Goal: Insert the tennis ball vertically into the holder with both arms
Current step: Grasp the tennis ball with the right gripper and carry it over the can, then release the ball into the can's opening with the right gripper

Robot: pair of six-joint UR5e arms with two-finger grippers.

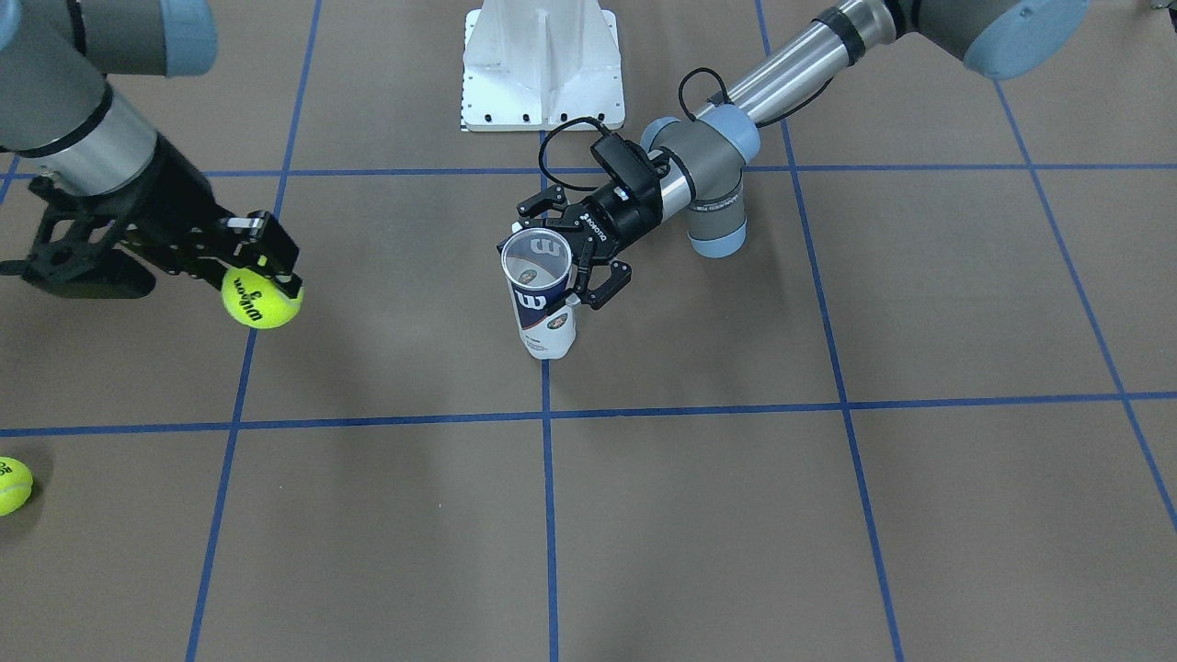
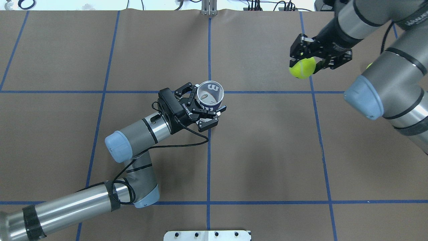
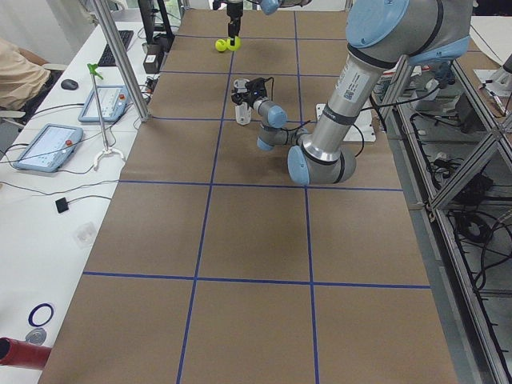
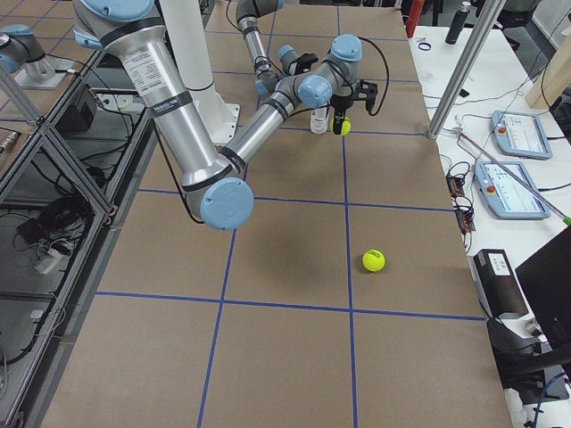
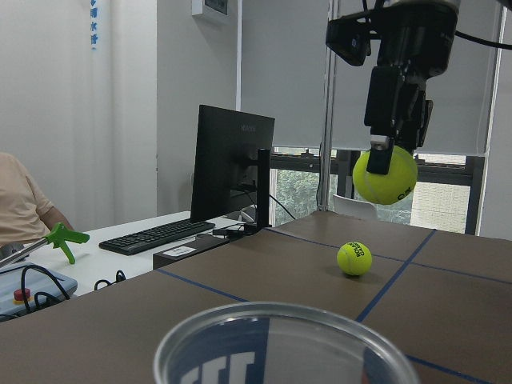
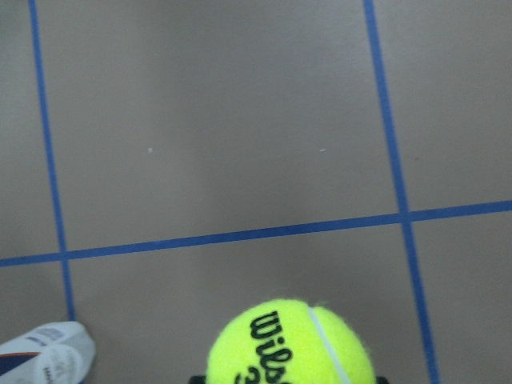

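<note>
The holder (image 1: 540,285), a clear can with a silver rim and a navy-and-white "W" label, stands upright and open-topped near the table's middle. My left gripper (image 1: 554,267) is open around its upper part from the side; it shows the same in the overhead view (image 2: 209,101). The can's rim fills the bottom of the left wrist view (image 5: 280,340). My right gripper (image 1: 268,276) is shut on a yellow tennis ball (image 1: 262,297) and holds it in the air, well off to the side of the holder (image 2: 210,95). The ball (image 2: 302,68) hangs below the fingers.
A second tennis ball (image 1: 11,485) lies on the brown table beyond the right arm; it also shows in the exterior right view (image 4: 373,260). The white pedestal base (image 1: 542,64) stands at the robot's edge. Desks with monitors and tablets line the far side.
</note>
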